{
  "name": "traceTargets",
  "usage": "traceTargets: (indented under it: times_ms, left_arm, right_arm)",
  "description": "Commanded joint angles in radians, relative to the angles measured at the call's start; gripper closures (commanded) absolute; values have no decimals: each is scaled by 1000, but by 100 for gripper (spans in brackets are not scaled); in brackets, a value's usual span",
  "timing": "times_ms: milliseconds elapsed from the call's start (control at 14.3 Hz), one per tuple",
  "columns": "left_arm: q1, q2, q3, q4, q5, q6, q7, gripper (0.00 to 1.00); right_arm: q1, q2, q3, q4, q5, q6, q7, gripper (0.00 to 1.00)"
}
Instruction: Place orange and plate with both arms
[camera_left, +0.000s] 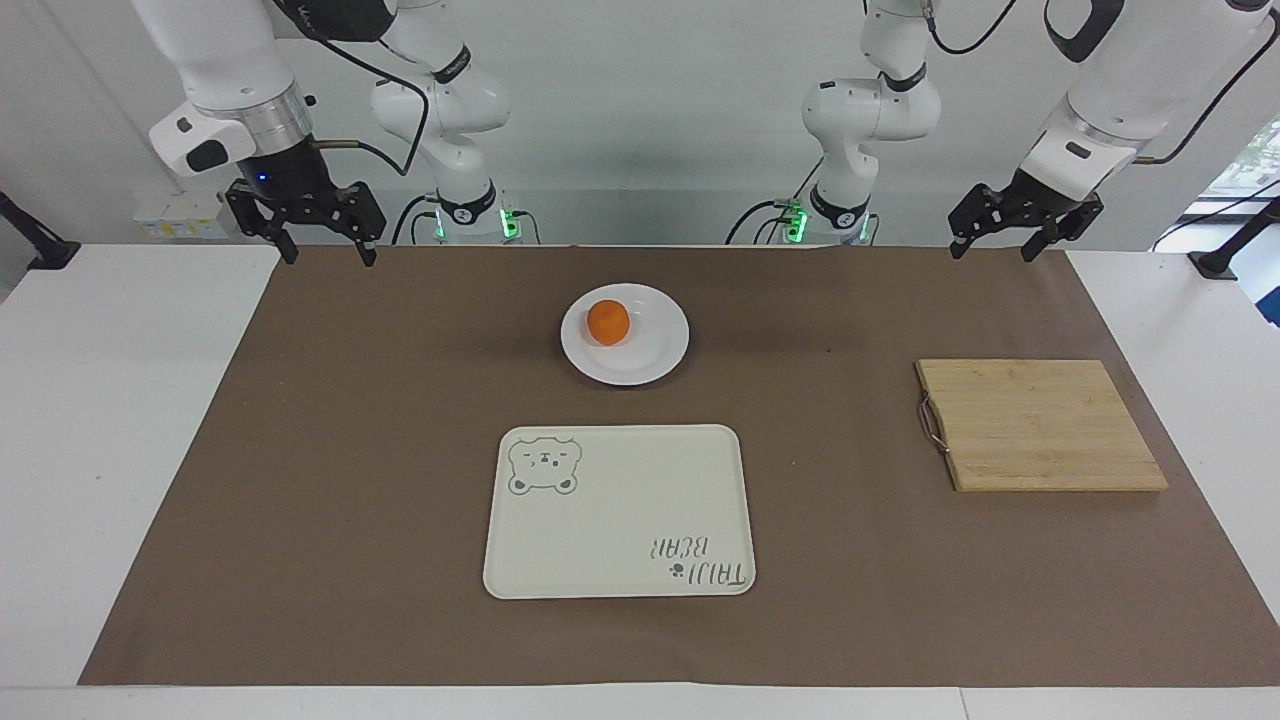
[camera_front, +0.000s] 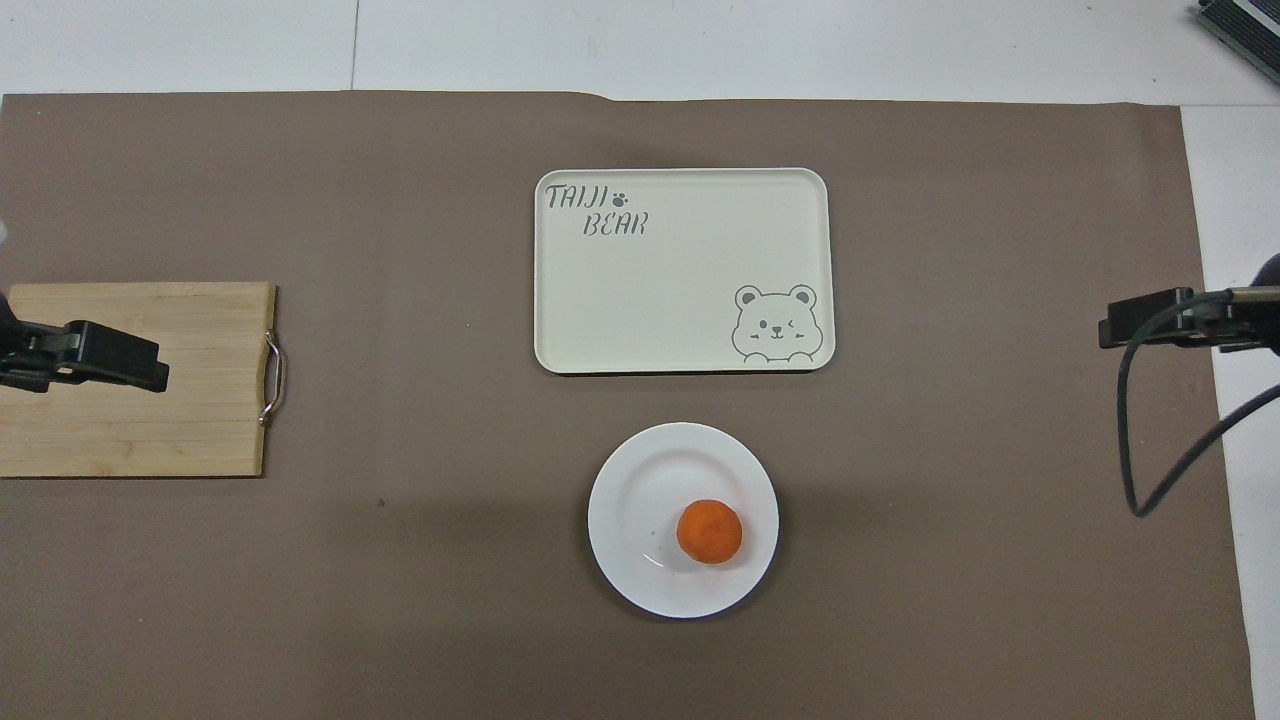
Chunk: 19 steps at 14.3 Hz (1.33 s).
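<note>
Only facing: both tools (camera_left: 322, 252) (camera_left: 990, 248) agape.

Colours & patterns on the table

Bright-orange matte orange (camera_left: 608, 322) on glossy plain white plate (camera_left: 650, 350); cream tray (camera_left: 620, 500) w/ grey bear drawing & "TAIJI BEAR" lettering; pale striped-grain bamboo board (camera_left: 1040, 425) w/ metal handle, near black left gripper (camera_left: 1024, 232); black right gripper (camera_left: 305, 228); brown mat (camera_left: 300, 450).
</note>
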Motion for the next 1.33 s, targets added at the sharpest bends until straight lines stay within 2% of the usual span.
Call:
traceTargets:
  times_ms: [0,1262]
  left_arm:
    - [12,7,-11,18,18,2,2,0]
    - [12,7,-11,18,19,2,2,0]
  right_arm:
    - [-11,-8,3,-9,25,1,-13,0]
    - [-6,-11,8,-9,15,-13,-15,0]
